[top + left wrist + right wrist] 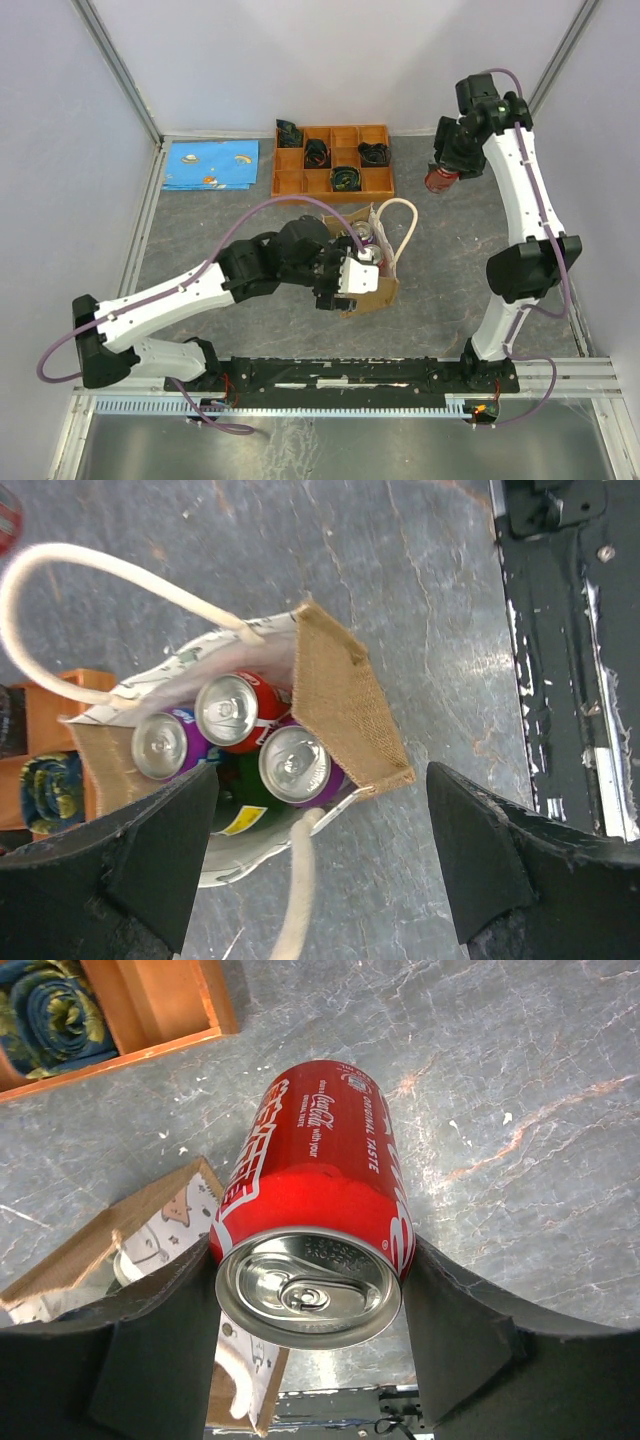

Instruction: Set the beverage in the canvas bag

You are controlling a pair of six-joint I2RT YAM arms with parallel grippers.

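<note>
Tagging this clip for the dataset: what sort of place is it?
Probably a lab robot test cell: plain white panel walls, silver aluminium frame posts and a grey marbled tabletop.

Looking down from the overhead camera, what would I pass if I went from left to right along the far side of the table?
blue patterned sheet → orange compartment tray → red can

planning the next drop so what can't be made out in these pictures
Top view: left gripper covers most of the bag.
Left wrist view: green item under the cans, unidentifiable.
Right wrist view: red can and fingers hide most of the bag; edge cuts the tray.
</note>
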